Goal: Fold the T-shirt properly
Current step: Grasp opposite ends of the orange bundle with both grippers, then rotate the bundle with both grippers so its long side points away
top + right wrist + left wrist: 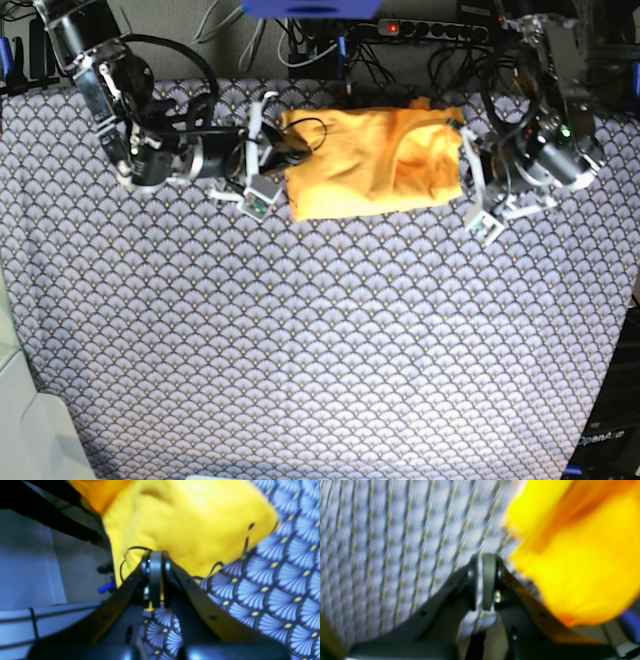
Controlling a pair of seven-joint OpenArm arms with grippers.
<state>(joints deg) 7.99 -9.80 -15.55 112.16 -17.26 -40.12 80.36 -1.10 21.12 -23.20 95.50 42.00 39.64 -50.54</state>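
Blue-grey fan-patterned tablecloth (pixel 320 350) spread wide; folded yellow-orange cotton T-shirt (pixel 375 160) laid at far edge. Right gripper (pixel 155 580) closed above shirt edge. Left gripper (pixel 486 580) closed, nothing held.

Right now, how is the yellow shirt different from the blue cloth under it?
The T-shirt is plain yellow-orange; the tablecloth is blue-grey with a fan pattern. The T-shirt is a small folded bundle at the far edge, while the tablecloth spreads over the whole table. The T-shirt looks rumpled; the tablecloth lies flat. Both are soft fabric.
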